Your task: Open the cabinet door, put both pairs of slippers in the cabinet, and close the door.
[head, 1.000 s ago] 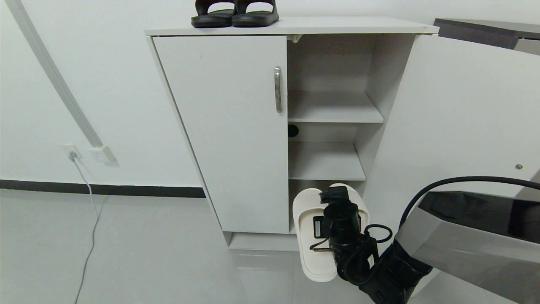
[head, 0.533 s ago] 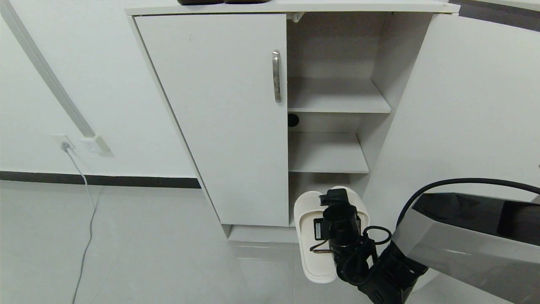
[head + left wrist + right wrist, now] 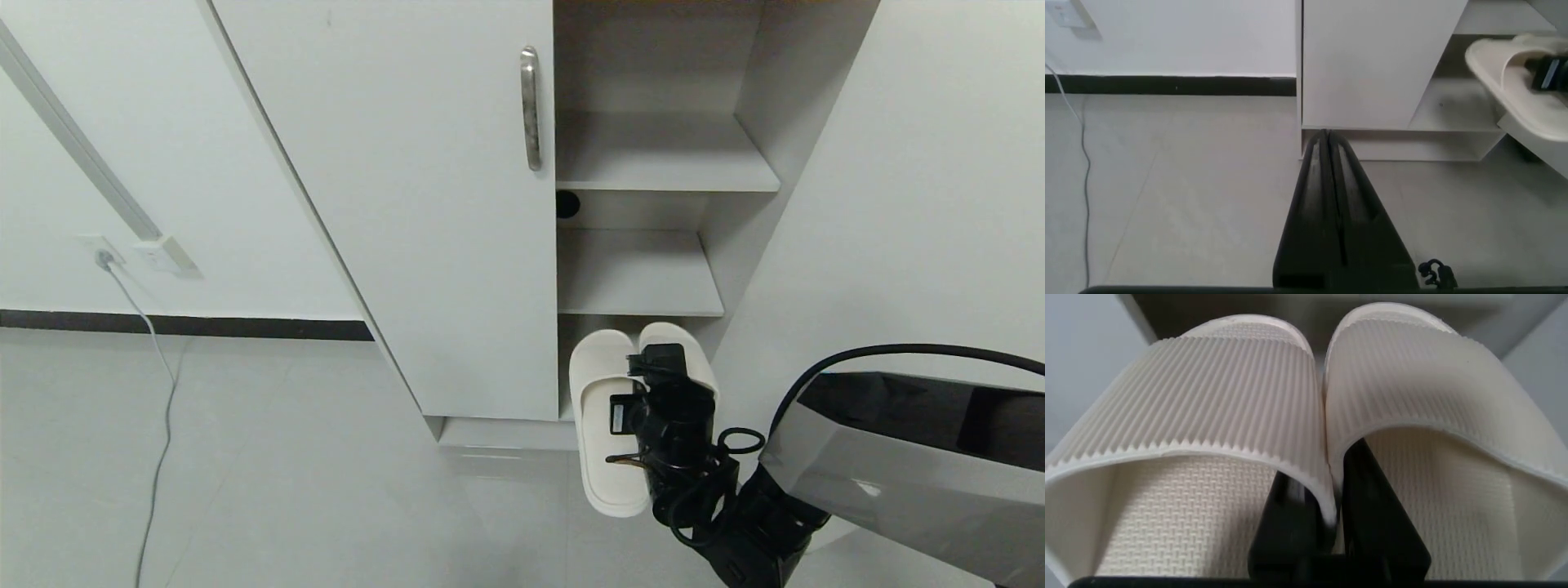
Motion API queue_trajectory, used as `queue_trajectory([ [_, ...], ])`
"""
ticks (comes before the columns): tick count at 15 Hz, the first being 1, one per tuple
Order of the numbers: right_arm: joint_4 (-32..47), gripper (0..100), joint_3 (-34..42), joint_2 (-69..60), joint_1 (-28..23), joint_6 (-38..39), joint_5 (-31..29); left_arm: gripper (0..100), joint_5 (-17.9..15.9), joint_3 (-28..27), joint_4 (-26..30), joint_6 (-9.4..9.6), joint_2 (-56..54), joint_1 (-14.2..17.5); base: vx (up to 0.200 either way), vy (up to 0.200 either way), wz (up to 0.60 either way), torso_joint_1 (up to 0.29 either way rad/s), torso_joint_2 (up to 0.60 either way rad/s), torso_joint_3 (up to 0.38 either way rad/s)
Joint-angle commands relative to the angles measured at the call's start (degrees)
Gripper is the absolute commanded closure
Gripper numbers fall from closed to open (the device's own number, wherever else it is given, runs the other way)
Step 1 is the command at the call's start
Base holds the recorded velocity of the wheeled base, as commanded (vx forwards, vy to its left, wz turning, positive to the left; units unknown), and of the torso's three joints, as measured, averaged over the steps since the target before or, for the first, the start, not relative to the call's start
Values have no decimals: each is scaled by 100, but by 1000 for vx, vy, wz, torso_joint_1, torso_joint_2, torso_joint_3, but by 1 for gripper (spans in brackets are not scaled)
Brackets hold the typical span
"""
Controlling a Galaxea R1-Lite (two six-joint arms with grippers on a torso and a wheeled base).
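we are clamping the right gripper (image 3: 661, 358) on the slippers (image 3: 600, 425). its jaws are pinching the two inner strap edges together where the pair meets. the left gripper (image 3: 1328, 139) is hanging low over the floor (image 3: 1167, 204), jaws pressed together on nothing, off to the side of the work.

we are holding the slippers in the air, side by side. the toes are pointing into the cabinet (image 3: 755, 106) at its bottom compartment, just under the lower shelf (image 3: 637, 278), and the heels are hanging out over the floor. the pair is sitting between the closed door (image 3: 408, 204) and the open door (image 3: 914, 204).

we are judging the grip to be the weak point. it is catching only a thin strip of each strap, so a jolt could be letting one slipper sag or drop out. going in too high, we could be knocking the toes on the shelf edge; too low, on the cabinet's base. the right slipper is riding close to the cabinet's side wall and could be snagging there and twisting in the pinch. letting go too early, we could be leaving the heels sticking out, and they would be blocking the open door from closing.
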Motion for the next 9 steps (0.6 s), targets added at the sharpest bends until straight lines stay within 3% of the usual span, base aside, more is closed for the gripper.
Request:
queue_trajectory([
  [1, -516, 100, 23, 136, -138, -370, -39, 100, 4, 0, -1, -2, 8, 1, 0, 0, 0, 0, 0, 0],
  [9, -612, 100, -4, 48, -200, -449, -39, 100, 13, 0, -1, -2, 8, 1, 0, 0, 0, 0, 0, 0],
])
